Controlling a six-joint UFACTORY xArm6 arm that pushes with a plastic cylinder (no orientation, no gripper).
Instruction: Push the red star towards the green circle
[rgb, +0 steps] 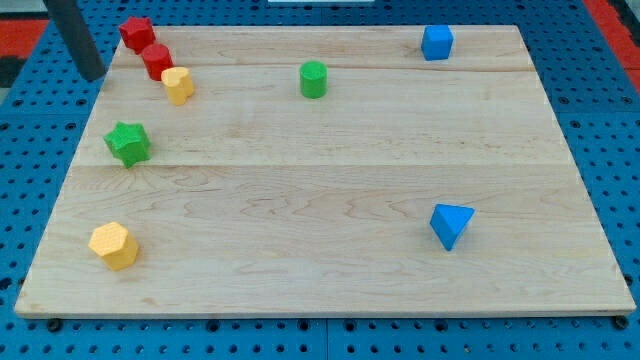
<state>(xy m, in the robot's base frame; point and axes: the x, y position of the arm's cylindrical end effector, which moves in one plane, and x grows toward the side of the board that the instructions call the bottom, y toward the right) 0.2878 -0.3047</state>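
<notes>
The red star (136, 32) lies at the board's top left corner. A red cylinder (156, 61) touches it just below and to the right. The green circle (313, 78) stands near the top middle of the board, well to the right of the star. My tip (93, 75) is at the board's left edge, left of and slightly below the red star, apart from it.
A yellow block (178, 84) touches the red cylinder's lower right. A green star (128, 143) lies at the left, a yellow hexagon (113, 245) at the bottom left. A blue cube (437, 42) sits at the top right, a blue triangle (450, 224) at the lower right.
</notes>
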